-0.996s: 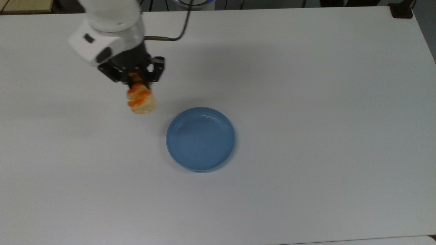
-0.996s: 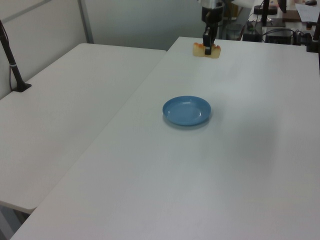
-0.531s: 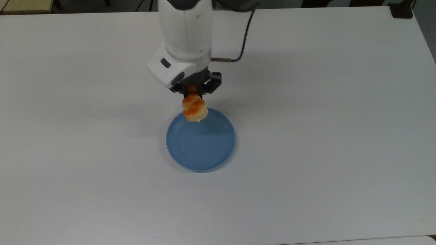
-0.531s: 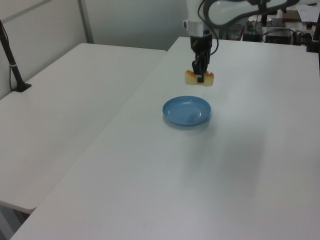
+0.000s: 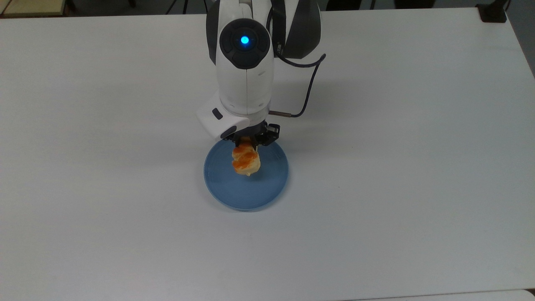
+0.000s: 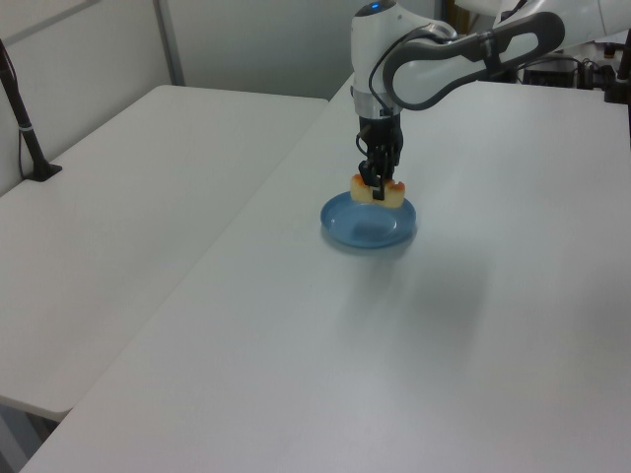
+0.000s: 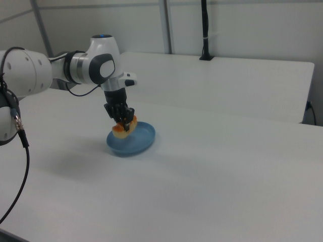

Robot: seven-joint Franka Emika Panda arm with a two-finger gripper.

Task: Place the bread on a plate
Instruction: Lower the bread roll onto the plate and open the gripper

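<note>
While the gripper (image 5: 249,144) pinches the bread (image 5: 246,161) above the plate (image 5: 223,190), release from this height could, in judgement, bounce it over the rim.

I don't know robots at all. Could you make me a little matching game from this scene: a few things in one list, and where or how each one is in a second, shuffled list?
Things:
1. bread
2. plate
3. claw
4. cable

States:
A. lies flat on the white table, blue
B. loops beside the white arm, dark
C. held in the air over the plate
D. shut on the bread, pointing down

Pairs: 1-C, 2-A, 3-D, 4-B
</note>
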